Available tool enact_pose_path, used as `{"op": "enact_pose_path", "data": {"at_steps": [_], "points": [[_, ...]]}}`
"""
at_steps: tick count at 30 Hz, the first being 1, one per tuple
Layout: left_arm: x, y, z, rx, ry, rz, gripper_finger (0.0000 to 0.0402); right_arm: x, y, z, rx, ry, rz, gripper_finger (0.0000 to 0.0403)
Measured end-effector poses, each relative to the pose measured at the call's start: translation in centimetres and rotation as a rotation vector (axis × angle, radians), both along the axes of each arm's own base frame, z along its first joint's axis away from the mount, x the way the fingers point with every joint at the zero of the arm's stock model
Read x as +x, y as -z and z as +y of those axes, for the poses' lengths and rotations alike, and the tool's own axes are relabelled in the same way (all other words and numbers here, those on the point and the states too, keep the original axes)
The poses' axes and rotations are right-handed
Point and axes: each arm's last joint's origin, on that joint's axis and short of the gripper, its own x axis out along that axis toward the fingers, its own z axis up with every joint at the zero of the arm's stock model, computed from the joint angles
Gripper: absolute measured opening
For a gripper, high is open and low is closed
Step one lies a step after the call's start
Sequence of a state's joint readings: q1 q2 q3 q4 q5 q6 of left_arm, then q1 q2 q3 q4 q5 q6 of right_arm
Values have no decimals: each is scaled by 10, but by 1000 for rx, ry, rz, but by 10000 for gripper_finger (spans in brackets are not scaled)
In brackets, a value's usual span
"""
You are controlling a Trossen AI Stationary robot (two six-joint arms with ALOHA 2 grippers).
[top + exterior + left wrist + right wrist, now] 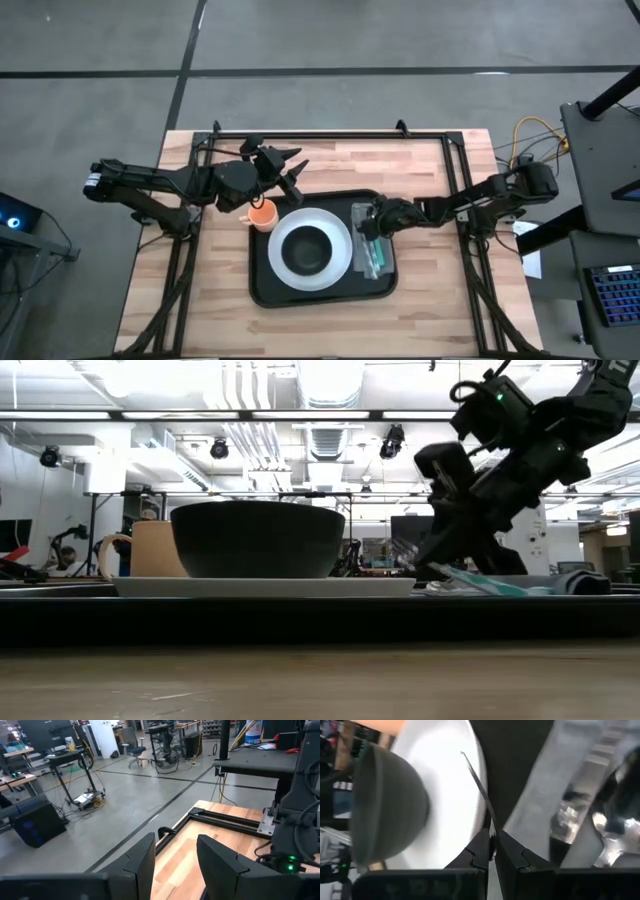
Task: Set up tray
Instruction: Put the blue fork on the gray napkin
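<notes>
The black tray [265,290] lies mid-table and carries a white plate [340,262] with a dark bowl [307,251] on it. On the tray's right part lies a grey napkin [386,240] with clear and teal cutlery [372,258] on it. An orange cup [262,214] stands at the tray's far left corner. My right gripper [368,228] is low over the napkin's far end, beside the plate, and is shut on a thin blade-like piece [477,780]. My left gripper [295,172] hangs open above the table behind the cup, with nothing between its fingers [145,865]. My right gripper pinches the thin blade-like piece between its two fingertips [481,851], at the piece's near end [489,820]. The piece shows edge-on and runs forward from the fingers, past the plate's rim [475,805]. The fingers slant down from the table's right side. Whether the piece's far end rests on anything, I cannot tell.
A black frame [330,135] runs along the table's far edge and down both sides. Bare wood lies on the near side and left of the tray. In the low view the bowl [257,540] and the cup [150,550] stand taller than the tray's rim [300,620].
</notes>
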State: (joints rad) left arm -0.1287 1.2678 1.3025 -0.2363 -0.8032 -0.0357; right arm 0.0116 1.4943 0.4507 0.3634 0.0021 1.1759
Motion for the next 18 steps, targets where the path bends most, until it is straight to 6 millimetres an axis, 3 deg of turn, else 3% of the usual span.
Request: {"op": "enact_pose_path", "data": {"at_steps": [18], "points": [[2,0,-3,-27,129,-2,126,-1,1,1,19,-14,15,44]]}}
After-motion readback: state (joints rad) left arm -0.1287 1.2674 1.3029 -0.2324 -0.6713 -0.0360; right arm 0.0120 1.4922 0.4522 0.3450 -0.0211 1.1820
